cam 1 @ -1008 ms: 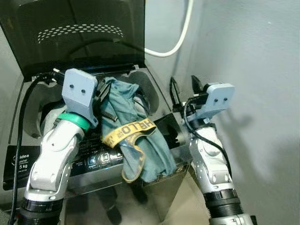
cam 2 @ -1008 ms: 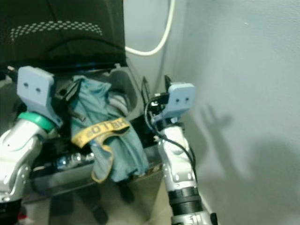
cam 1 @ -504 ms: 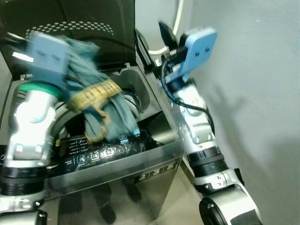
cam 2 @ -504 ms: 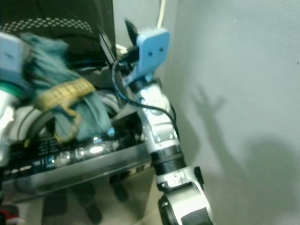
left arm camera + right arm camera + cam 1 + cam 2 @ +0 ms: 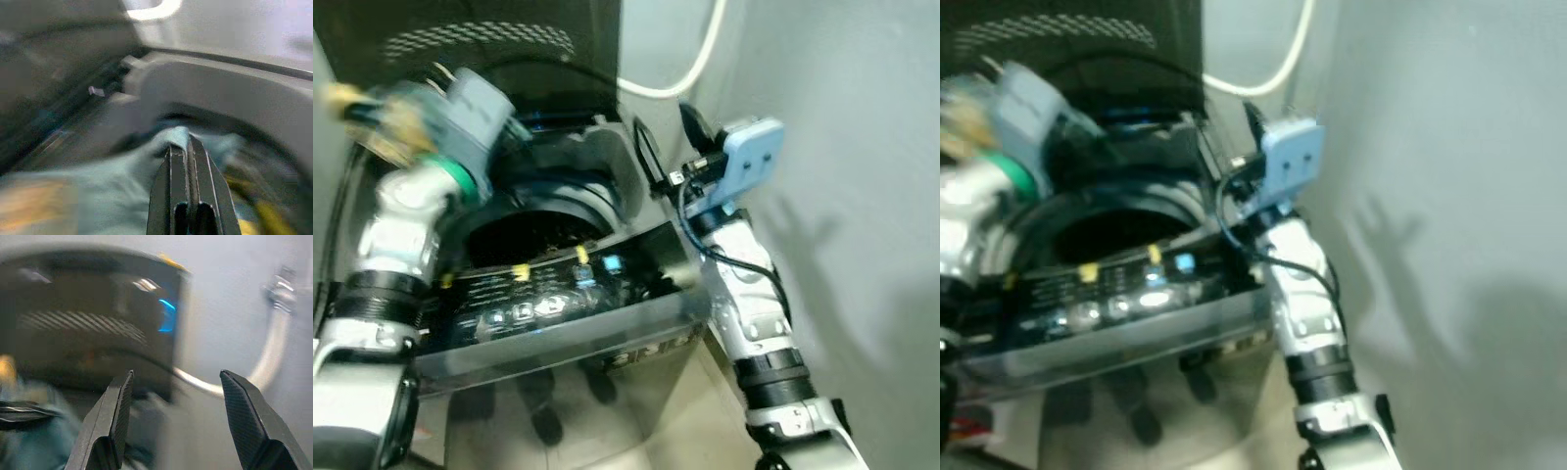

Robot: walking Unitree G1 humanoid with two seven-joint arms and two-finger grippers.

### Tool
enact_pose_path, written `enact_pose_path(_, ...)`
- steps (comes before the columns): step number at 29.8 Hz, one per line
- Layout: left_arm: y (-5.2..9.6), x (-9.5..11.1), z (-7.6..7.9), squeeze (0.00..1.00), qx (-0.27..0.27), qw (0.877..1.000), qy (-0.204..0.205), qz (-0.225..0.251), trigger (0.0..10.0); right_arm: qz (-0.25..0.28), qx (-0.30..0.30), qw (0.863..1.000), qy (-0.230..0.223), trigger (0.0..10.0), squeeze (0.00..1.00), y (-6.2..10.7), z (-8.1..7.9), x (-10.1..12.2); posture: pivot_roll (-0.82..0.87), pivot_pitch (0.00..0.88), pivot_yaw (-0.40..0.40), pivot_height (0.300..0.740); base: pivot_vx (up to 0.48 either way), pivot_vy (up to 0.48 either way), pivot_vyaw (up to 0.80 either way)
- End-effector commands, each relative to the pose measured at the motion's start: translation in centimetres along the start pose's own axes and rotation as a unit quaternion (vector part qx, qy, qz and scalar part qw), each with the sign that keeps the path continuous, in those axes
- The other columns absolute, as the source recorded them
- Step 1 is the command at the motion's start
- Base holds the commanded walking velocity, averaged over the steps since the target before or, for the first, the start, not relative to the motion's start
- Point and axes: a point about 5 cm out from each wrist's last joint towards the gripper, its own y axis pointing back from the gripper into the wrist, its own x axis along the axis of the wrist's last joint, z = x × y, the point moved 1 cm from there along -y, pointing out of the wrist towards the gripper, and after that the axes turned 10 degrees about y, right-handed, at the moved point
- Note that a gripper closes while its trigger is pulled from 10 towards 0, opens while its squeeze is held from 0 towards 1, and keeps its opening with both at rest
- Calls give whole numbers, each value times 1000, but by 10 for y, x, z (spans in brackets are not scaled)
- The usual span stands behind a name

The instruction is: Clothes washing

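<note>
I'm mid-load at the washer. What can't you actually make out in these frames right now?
- Left gripper: blurred in the eye views; the wrist view shows it shut on the teal garment.
- Garment: how much hangs outside the drum, smeared by motion.
- Drum's inside: too dark.
- Control panel labels: blurred, too small.
- Right gripper: open, near the lid.

2 blurred head views down onto washer (image 5: 558,323), seemingly close.
</note>
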Motion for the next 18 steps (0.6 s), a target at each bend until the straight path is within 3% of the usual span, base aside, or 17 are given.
enact_pose_path(1,9,10,5,0,-32,999,1,6,10000,-6,-11,1000,9,10000,0,5,7,0,74,161,64,731,0,0,0)
enact_pose_path(3,9,10,5,0,-32,999,1,6,10000,-6,-11,1000,9,10000,0,5,7,0,74,161,64,731,0,0,0)
enact_pose_path(4,15,8,10,0,-39,999,-5,4,10000,-15,-22,1000,15,10000,0,10,16,-4,83,162,64,731,0,0,0)
enact_pose_path(5,25,4,9,1000,-13,999,-36,2,10000,-22,-34,999,17,10000,0,14,22,-5,95,162,60,731,0,0,0)
enact_pose_path(11,41,-3,-3,1000,60,997,-46,-5,10000,-29,-46,998,16,10000,0,17,28,-6,105,161,54,731,0,0,0)
enact_pose_path(16,45,-9,-9,1000,88,996,-6,-15,10000,-30,-40,999,14,10000,0,15,24,-6,105,157,54,731,0,0,0)
enact_pose_path(18,47,-9,-2,1000,91,995,28,-11,10000,-32,-41,999,15,10000,0,17,25,-6,101,148,55,731,0,0,0)
